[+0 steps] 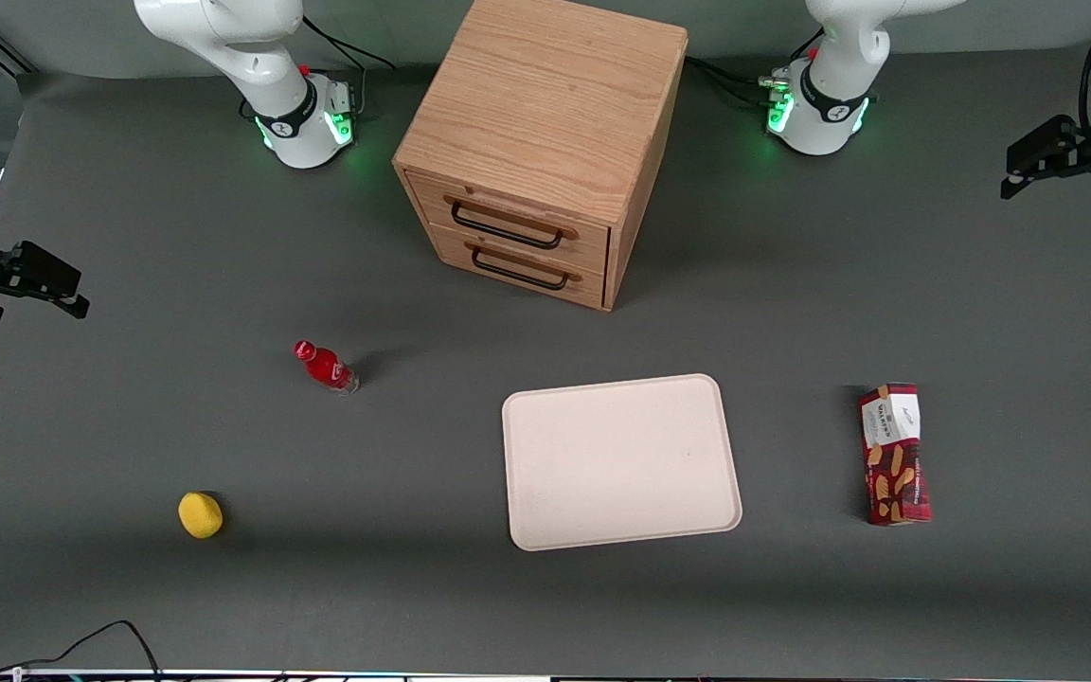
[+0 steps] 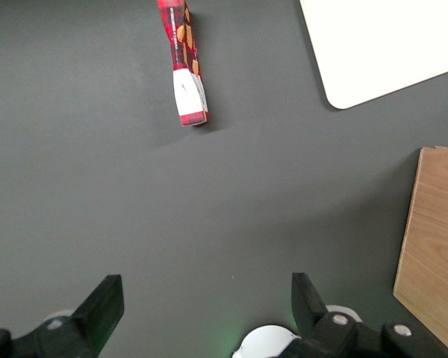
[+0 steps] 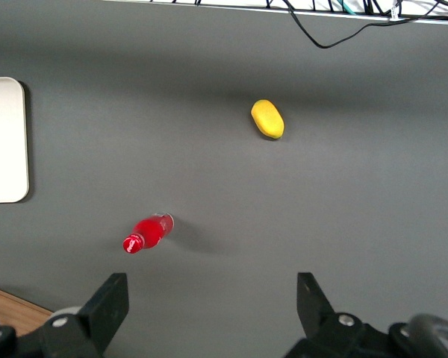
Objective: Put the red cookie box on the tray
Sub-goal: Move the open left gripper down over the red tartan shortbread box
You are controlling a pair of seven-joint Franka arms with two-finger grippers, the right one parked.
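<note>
The claw is hanging wide open and empty, well apart from the box lying flat on the tabletop near the tray — probably light, crushable cardboard, best pinched across its narrow width.

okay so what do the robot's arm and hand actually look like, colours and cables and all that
The left arm is glossy white with a black band near its base, a green light glowing there, and black cables trailing off. Its hand is black, held above the working arm's end of the table; its two fingers are dark, blunt wedges set wide apart.
</note>
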